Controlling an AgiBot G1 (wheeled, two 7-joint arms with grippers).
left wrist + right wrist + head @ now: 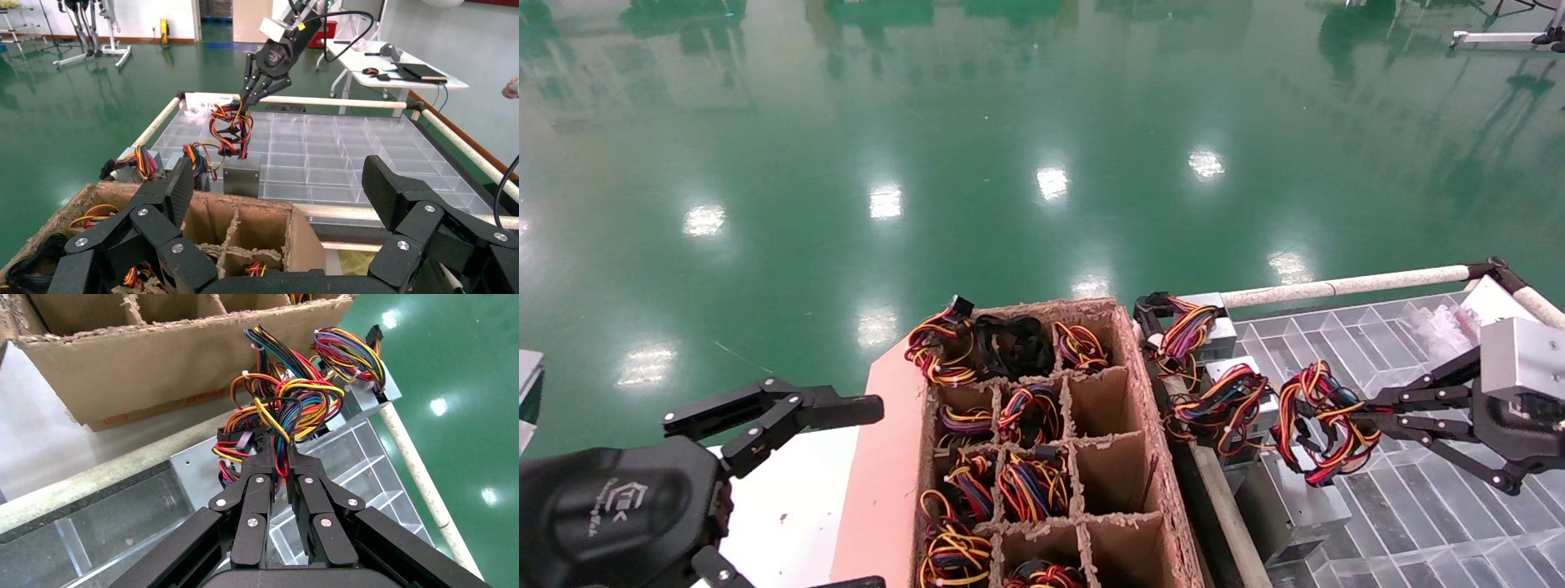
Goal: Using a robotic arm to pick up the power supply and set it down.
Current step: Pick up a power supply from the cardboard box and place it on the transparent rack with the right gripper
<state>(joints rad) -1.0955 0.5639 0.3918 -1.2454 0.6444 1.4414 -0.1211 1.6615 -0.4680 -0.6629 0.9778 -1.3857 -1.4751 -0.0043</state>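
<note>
The power supply (1291, 510) is a silver-grey box standing under its looped bundle of coloured wires (1324, 425). My right gripper (1369, 416) is shut on that bundle, over the near-left part of the clear tray. In the right wrist view the fingers (263, 465) pinch the wires (287, 404), with the box (196, 471) below. The left wrist view shows the box (242, 174) low at the tray's edge. My left gripper (874, 494) is open and idle at lower left, its pads (180, 187) spread wide.
A brown divided carton (1152, 425) holds several wired units; some cells on its right side are bare. Two more power supplies (1214, 331) (1238, 396) sit at the clear compartment tray's (1418, 506) left edge. A white rail (1336, 286) borders the tray's far side.
</note>
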